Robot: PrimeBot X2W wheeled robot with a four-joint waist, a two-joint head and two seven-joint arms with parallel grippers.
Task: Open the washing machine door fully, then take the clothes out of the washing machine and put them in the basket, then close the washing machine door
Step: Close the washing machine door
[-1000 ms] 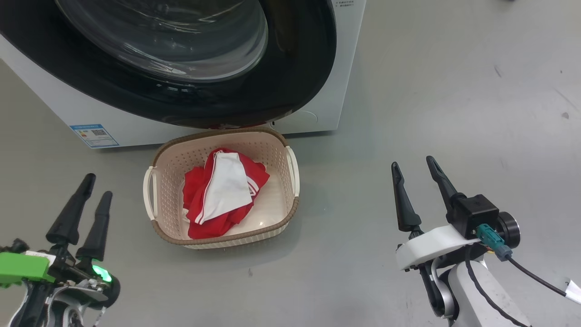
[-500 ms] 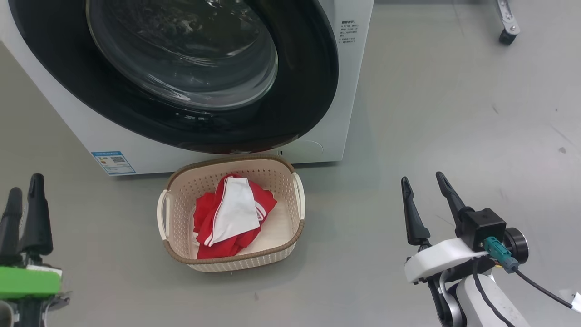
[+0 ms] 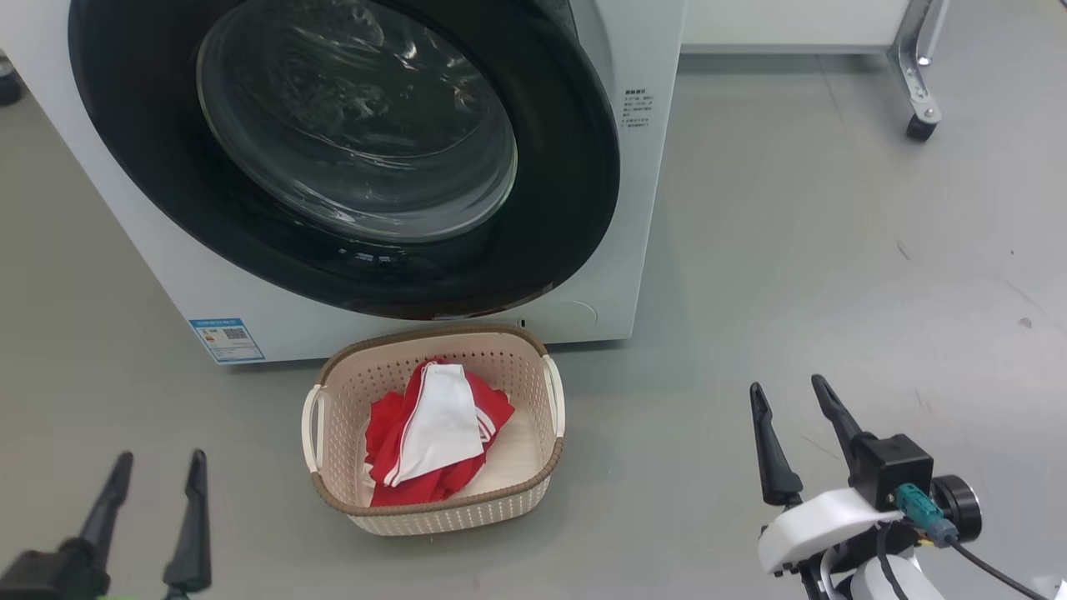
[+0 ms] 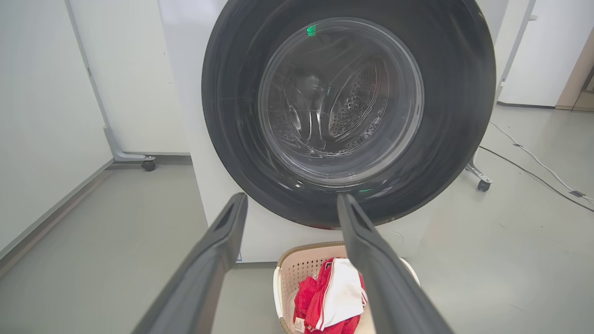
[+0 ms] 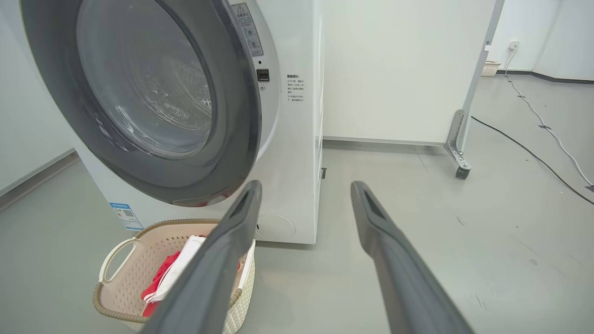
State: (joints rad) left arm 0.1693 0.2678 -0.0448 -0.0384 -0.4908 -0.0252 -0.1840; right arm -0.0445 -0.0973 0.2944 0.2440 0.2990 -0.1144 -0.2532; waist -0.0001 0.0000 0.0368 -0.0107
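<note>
The washing machine door [image 3: 567, 192], glossy black around a clear glass bowl, lies nearly flat against the white washing machine [image 3: 642, 217], with a thin gap along its right edge [image 5: 253, 106]. On the floor just below stands the cream basket [image 3: 433, 337], holding the red and white clothes [image 3: 438, 425]. My left gripper [image 3: 162, 456] is open and empty, on the near left of the basket. My right gripper [image 3: 786, 383] is open and empty, well to the basket's right. In the left wrist view, the left gripper [image 4: 292, 197] points at the door [image 4: 455, 116].
A blue label [image 3: 227, 339] marks the machine's lower front. A white panel on a metal leg with a caster [image 3: 917, 125] stands behind on the right. Cables [image 5: 533, 153] run over the grey floor at the far right. Another caster [image 4: 147, 165] sits on the left.
The whole head picture has shifted down, showing more of the machine, so the camera has moved. My left gripper now shows lower at the bottom edge. Basket and clothes lie as before.
</note>
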